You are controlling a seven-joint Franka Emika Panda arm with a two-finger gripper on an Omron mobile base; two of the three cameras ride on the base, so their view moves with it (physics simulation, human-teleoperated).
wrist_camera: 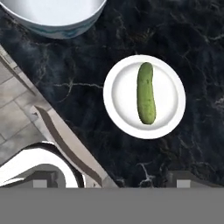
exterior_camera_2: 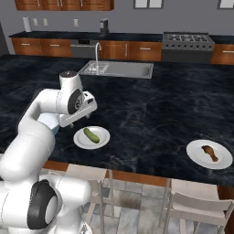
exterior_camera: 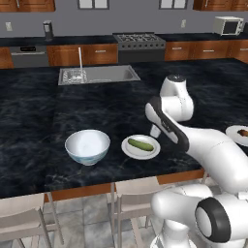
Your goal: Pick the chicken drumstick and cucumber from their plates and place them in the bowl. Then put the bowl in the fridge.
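One smooth green cucumber (wrist_camera: 146, 93) on round white plate (wrist_camera: 120, 94), gripper (wrist_camera: 112, 183) jaws apart above.

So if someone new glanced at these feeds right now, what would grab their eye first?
Probably the cucumber, lying alone on its white plate near the counter's front edge, with the open claw above it. Next, the empty bowl beside that plate, then the chicken drumstick on a second plate further along the counter.

plates (exterior_camera_2: 91, 137): 2 | bowl (exterior_camera: 87, 146): 1 | cucumber (wrist_camera: 146, 92): 1 | chicken drumstick (exterior_camera_2: 210, 153): 1
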